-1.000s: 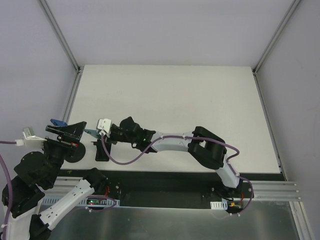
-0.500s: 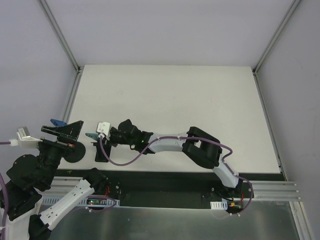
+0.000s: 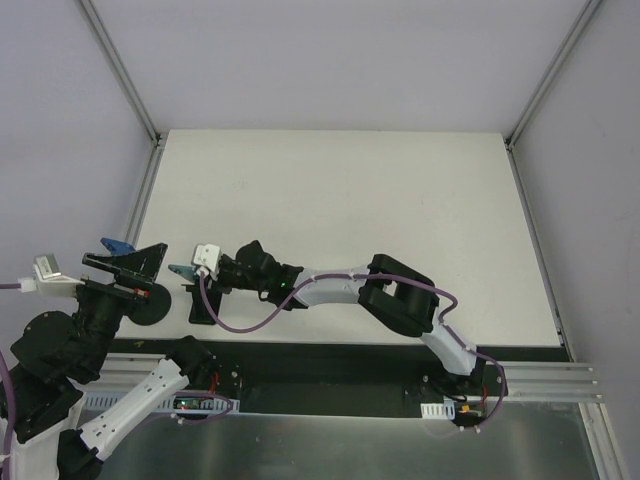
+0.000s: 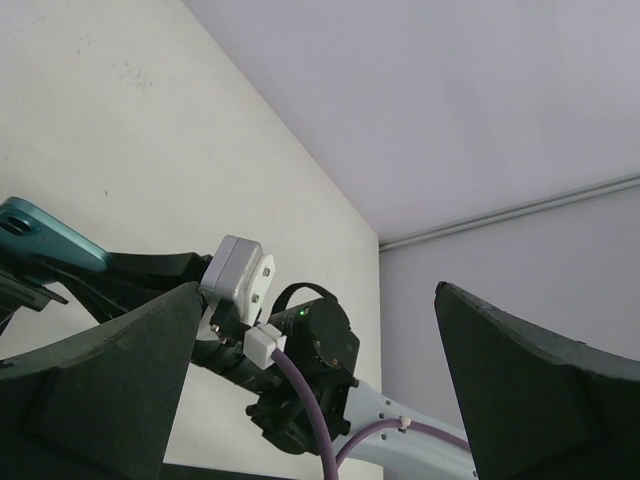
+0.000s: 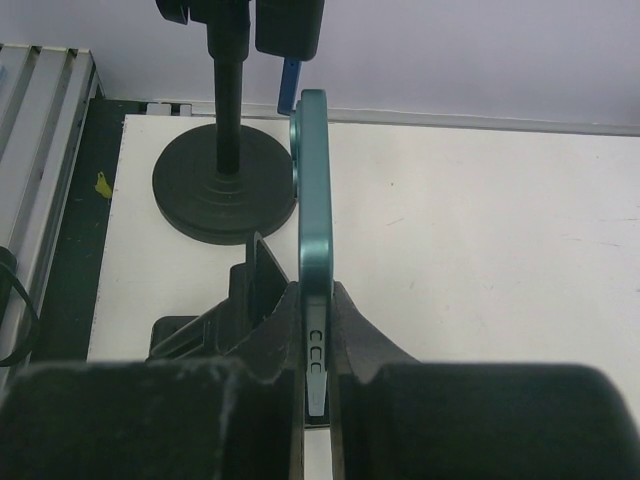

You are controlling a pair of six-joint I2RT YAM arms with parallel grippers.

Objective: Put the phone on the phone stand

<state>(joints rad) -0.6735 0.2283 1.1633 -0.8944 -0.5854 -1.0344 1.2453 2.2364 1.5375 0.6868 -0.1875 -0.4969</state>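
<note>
My right gripper (image 5: 315, 295) is shut on the phone (image 5: 312, 200), a thin slab seen edge-on with a teal rim, held upright above the table. The phone stand has a round black disc base (image 5: 222, 190), a thin stem and a clamp holder at the top; it stands just beyond and left of the phone's far end. In the top view the right gripper (image 3: 195, 270) holds the phone tip (image 3: 182, 268) beside the stand base (image 3: 152, 305). My left gripper (image 3: 125, 262) is open and empty above the stand; its fingers (image 4: 110, 390) stand wide apart.
A blocky matte black piece (image 3: 203, 305) lies on the table under the right gripper, and shows left of its fingers in the right wrist view (image 5: 215, 320). The white table (image 3: 400, 200) ends at a dark front rail (image 3: 350, 355). Grey walls enclose it.
My left arm has barely moved. My right gripper has come down a little with the phone. Little has moved in the last half second.
</note>
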